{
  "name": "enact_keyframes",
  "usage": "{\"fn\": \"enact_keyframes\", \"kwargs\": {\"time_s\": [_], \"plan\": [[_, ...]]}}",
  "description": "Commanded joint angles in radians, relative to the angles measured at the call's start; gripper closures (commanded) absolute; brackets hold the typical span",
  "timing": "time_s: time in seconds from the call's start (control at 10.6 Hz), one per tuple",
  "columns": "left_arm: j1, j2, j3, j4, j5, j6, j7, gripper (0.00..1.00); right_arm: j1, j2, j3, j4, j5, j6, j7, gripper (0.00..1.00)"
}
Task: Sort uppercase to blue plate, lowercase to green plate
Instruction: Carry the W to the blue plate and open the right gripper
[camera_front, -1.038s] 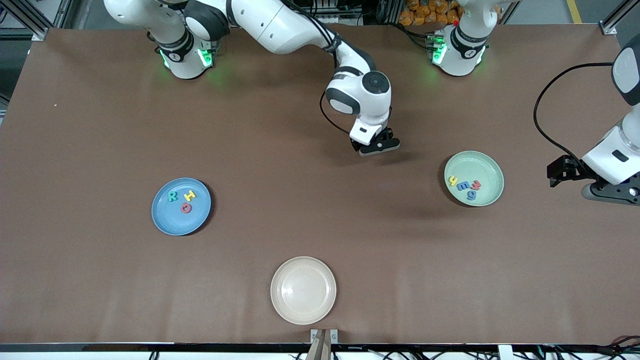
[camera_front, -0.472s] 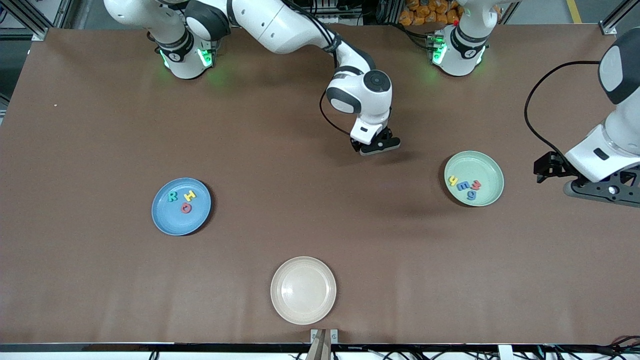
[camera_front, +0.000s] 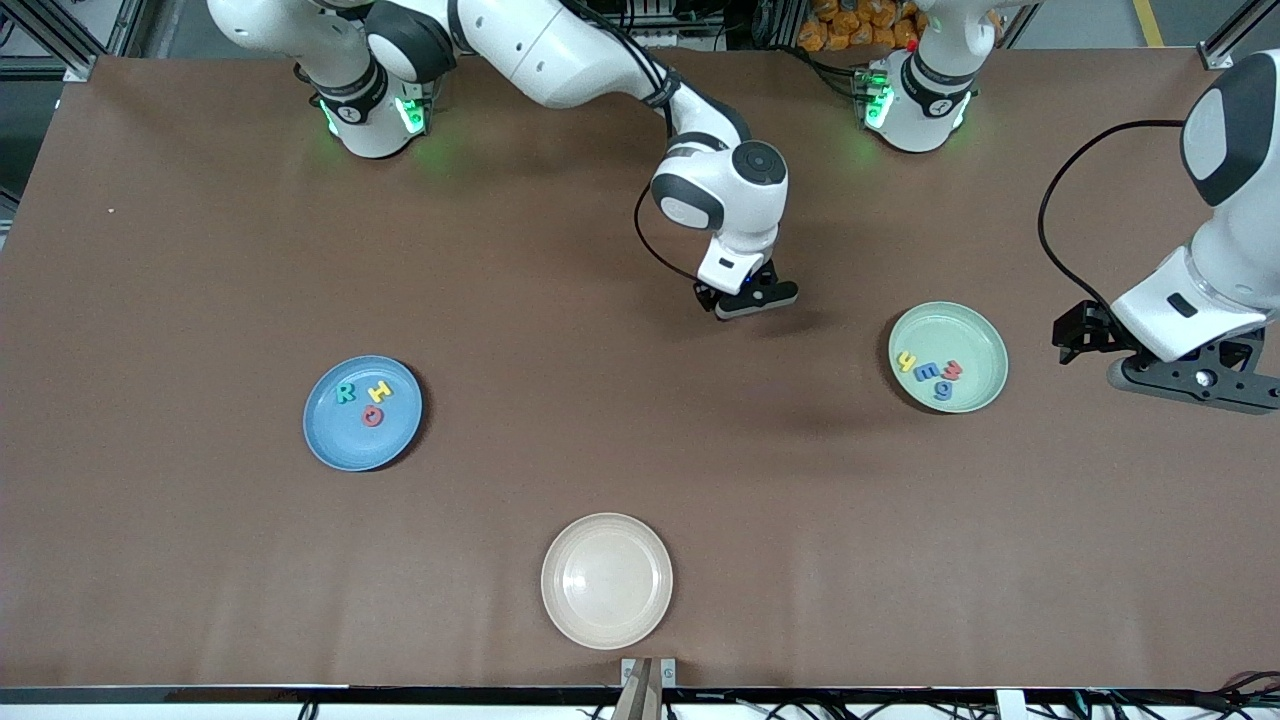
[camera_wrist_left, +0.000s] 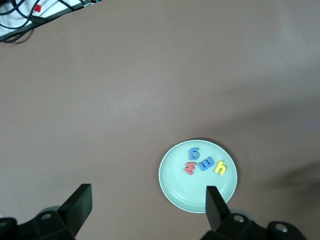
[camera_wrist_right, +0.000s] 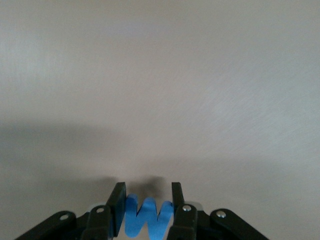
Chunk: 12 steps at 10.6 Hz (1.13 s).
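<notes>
I've got the R gripper (camera_wrist_right: 146, 210) clamped on the blue W (camera_wrist_right: 145, 224): wrist cam shows the letter pinched between both fingers (camera_wrist_right: 118, 205), over bare table. In front view R gripper (camera_front: 745, 298) sits over mid-table, between the two plates and closer to the robot bases, W not visible from there.

L gripper (camera_wrist_left: 145, 202) jaws wide apart, nothing between them, hanging high past the green plate (camera_front: 985, 345) at the L arm's end of the table (camera_front: 200, 560); front view shows it at (camera_front: 1185, 375). L arm waiting.

Blue plate (camera_front: 335, 440), toward R arm's end: teal R (camera_front: 345, 393), yellow H (camera_front: 380, 390), red O (camera_front: 373, 415) lying in it.

Green plate holds all 4 lowercase: yellow h (camera_front: 908, 361), blue e/m piece (camera_front: 926, 372), red w (camera_front: 953, 370), blue g (camera_front: 942, 390), bunched close together.

Beige plate (camera_front: 606, 580) nearest the front cam, no letters in it.
</notes>
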<state>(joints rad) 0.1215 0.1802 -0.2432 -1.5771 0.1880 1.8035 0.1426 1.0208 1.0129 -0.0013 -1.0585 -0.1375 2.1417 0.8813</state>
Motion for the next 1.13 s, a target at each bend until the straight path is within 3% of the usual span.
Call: {"fn": "enact_keyframes", "kwargs": {"time_s": [0.0, 0.28, 0.66, 1.04], "plan": [[0.006, -0.019, -0.008, -0.006, -0.028, -0.021, -0.012, 0.00, -0.089, -0.117, 0.011, -0.020, 0.074, -0.103, -0.079, 1.00], [0.010, -0.027, -0.010, 0.000, -0.032, -0.068, -0.012, 0.00, -0.236, -0.232, 0.007, -0.047, 0.108, -0.296, -0.195, 1.00], [-0.003, -0.031, -0.007, 0.032, -0.044, -0.099, -0.043, 0.00, -0.506, -0.544, 0.003, -0.453, 0.121, -0.309, -0.497, 1.00], [-0.034, 0.019, -0.008, 0.038, -0.067, -0.047, -0.121, 0.00, -0.698, -0.629, -0.080, -0.674, 0.121, -0.212, -0.721, 1.00]]}}
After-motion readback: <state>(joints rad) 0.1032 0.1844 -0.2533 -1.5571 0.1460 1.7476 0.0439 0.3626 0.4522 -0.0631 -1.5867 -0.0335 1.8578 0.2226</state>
